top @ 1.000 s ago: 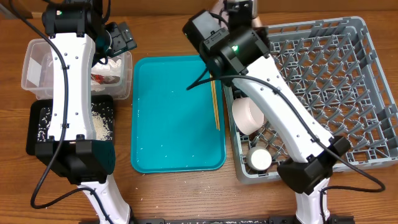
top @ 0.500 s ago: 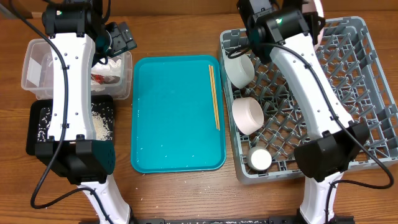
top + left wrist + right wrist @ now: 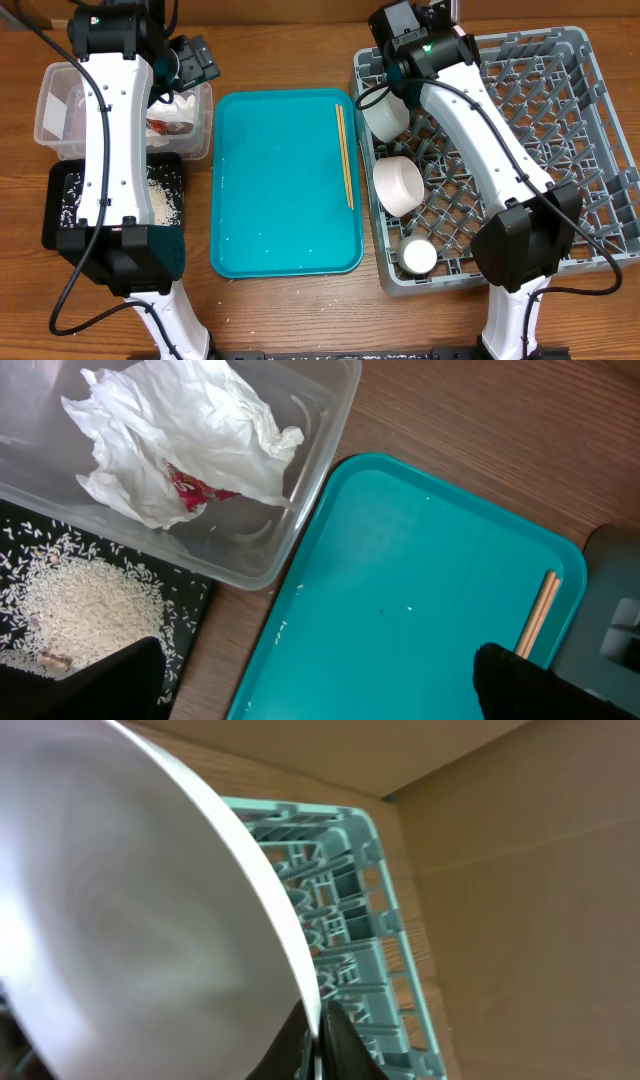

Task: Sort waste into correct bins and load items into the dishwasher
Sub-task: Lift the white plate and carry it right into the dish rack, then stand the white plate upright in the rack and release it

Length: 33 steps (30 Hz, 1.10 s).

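Two chopsticks (image 3: 345, 155) lie lengthwise on tray (image 3: 280, 200) — right gripper (image 3: 318, 1020) pinches plate (image 3: 120, 920), left gripper (image 3: 310, 695) wide.

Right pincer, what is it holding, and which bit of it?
The right pincer pinches a pale plate by its rim.

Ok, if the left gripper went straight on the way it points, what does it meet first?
The left gripper would likely meet bare teal tray first, near the clear tub; depth is unclear.
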Available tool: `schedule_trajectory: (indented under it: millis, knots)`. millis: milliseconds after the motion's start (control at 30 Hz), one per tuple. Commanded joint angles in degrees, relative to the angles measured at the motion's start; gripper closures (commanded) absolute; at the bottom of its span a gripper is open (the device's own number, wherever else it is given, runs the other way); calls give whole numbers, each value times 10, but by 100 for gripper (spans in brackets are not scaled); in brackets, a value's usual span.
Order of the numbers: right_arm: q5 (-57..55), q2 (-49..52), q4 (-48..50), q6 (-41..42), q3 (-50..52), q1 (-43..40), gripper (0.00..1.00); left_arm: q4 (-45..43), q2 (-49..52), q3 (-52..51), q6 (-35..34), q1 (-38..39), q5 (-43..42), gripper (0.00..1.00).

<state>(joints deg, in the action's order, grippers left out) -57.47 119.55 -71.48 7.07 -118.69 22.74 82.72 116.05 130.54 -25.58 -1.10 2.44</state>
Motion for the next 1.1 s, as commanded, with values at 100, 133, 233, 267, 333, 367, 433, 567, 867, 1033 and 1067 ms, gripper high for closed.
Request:
schedule_trajectory:
  millis: [100,133,233,267,333,367,433,567,867,1033,1067]
  knots:
    - [38,-5,16,3,21,0,96,-1,-4,9,-4,4,7,0]
    - [43,-5,16,4,21,0,89,-1,-4,9,-4,4,7,0]
    - [99,-5,30,4,21,0,26,-1,-4,9,-4,4,7,0]
    - [119,-5,37,4,21,0,18,-1,-4,9,-4,4,7,0]
    - [161,-6,51,4,19,0,12,-1,-4,9,-4,4,7,0]
    - [184,-6,53,4,14,0,11,-1,-4,9,-4,4,7,0]
    - [211,-9,51,4,0,0,11,-1,-4,9,-4,4,7,0]
    - [229,-44,50,16,-17,0,0,-1,-4,9,-4,4,7,0]
    - [484,-174,62,26,-24,1,0,-1,-4,9,-4,4,7,0]
    - [609,-171,51,26,-9,1,0,-1,-4,9,-4,4,7,0]
    - [610,-169,45,37,-7,1,0,-1,-4,9,-5,4,6,0]
